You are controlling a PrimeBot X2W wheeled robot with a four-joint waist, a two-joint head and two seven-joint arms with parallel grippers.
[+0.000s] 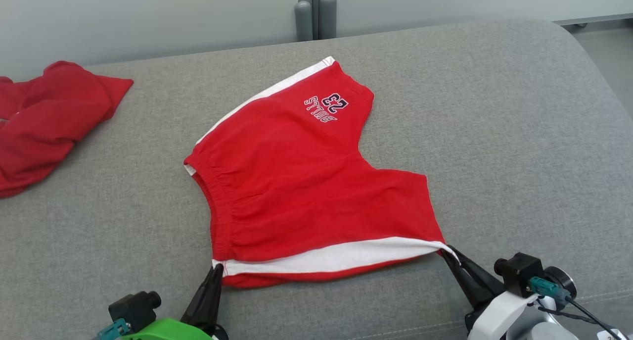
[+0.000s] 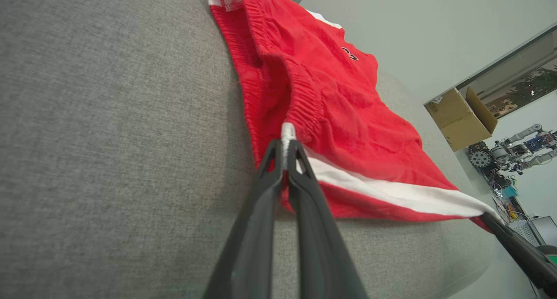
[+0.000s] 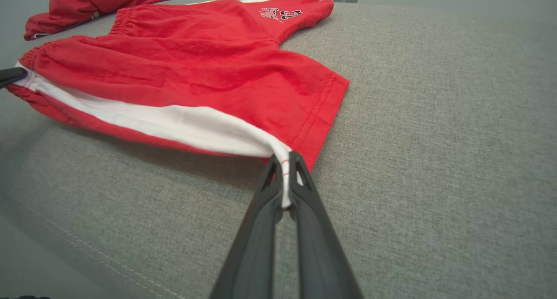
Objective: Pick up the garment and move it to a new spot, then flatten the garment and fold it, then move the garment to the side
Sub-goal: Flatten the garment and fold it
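Note:
Red shorts (image 1: 306,176) with white side stripes and a "23" print lie spread on the grey cushion, one leg reaching toward the back. My left gripper (image 1: 216,269) is shut on the near waistband corner, where the white stripe ends (image 2: 286,136). My right gripper (image 1: 447,253) is shut on the near leg hem corner (image 3: 283,159). The white stripe (image 1: 341,255) runs taut between the two grips, lifted slightly off the cushion along the front edge. In the right wrist view the shorts (image 3: 196,68) stretch away to the left.
A second red garment (image 1: 44,117) lies crumpled at the far left of the grey cushion (image 1: 494,132). Behind the cushion's back edge is a pale wall with a grey post (image 1: 312,11). A cardboard box (image 2: 461,118) and equipment stand off in the room.

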